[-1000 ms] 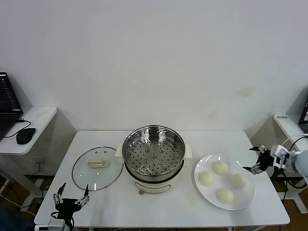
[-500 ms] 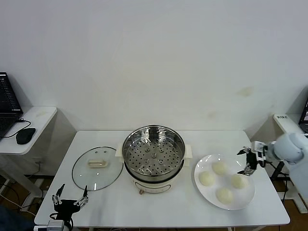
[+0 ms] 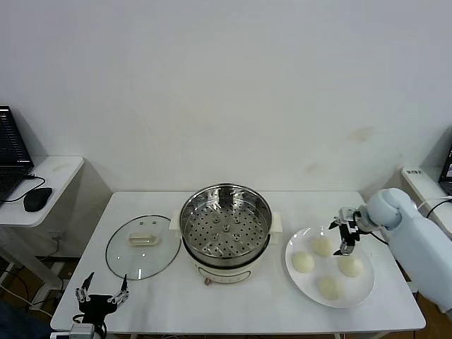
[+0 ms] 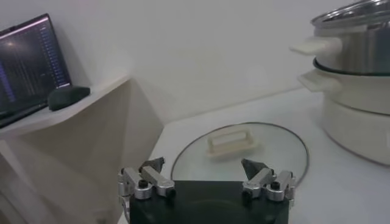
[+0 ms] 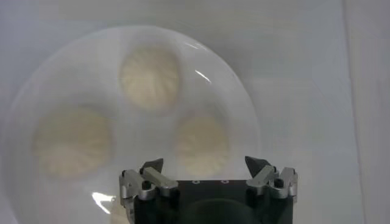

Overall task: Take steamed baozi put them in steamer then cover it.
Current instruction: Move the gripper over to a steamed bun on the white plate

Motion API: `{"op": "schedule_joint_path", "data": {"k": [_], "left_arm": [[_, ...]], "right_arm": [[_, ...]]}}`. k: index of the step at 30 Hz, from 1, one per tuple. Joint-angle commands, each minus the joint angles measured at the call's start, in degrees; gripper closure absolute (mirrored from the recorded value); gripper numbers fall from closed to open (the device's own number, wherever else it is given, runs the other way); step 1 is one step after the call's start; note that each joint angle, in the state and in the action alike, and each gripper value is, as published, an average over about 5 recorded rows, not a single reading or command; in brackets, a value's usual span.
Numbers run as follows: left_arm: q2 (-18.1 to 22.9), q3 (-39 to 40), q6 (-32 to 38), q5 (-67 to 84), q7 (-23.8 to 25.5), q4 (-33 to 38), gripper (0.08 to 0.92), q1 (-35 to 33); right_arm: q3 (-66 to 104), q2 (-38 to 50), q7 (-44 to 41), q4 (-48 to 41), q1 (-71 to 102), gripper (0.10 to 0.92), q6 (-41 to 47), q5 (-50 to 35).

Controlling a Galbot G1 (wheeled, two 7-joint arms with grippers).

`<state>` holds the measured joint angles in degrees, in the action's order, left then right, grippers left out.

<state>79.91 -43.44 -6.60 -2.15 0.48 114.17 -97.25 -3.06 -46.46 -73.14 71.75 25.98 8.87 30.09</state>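
Several cream-white steamed baozi lie on a white plate (image 3: pixel 361 288) at the table's right; one is at the far side (image 3: pixel 323 246) and one at the right (image 3: pixel 349 266). My right gripper (image 3: pixel 344 232) hangs open above the plate between those two, holding nothing. In the right wrist view the right gripper (image 5: pixel 205 163) stands over one baozi (image 5: pixel 201 145), with two others beyond. The steamer (image 3: pixel 224 233) sits mid-table, uncovered, its perforated tray bare. The glass cover (image 3: pixel 143 247) lies flat to its left. My left gripper (image 3: pixel 101 293) waits open at the table's front left corner, the cover (image 4: pixel 241 152) ahead of it.
A side table (image 3: pixel 49 173) at the far left carries a laptop (image 3: pixel 10 152) and a black mouse (image 3: pixel 37 199). Another small table (image 3: pixel 424 176) stands off the right edge. The white wall rises just behind the main table (image 3: pixel 304 205).
My right arm has swung in from beyond the table's right edge to above the plate of baozi. The left gripper has stayed almost in place. Steamer, cover and baozi are unmoved.
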Motion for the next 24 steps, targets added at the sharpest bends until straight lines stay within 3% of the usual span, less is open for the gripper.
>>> {"op": "schedule_joint_path", "data": {"k": [1,15,24], "left_arm": [[0.0,0.0,0.0,-0.2,0.0,0.0,0.177,-0.1],[0.2,0.0,0.0,-0.2,-0.2,-0.4,0.177,-0.1],[0.2,0.1,0.0,-0.2,-0.2,-0.7,0.177,0.1]], "right_arm": [[-2.3,-1.7,-0.1,-2.6,-2.0,0.203,-1.2,1.6],[-2.2,-3.8,2.9,-6.5,-1.3,0.206,-0.7,1.6],[-2.2,-3.8,3.1,-7.2,-1.5,0.383,-0.2,0.9]]}}
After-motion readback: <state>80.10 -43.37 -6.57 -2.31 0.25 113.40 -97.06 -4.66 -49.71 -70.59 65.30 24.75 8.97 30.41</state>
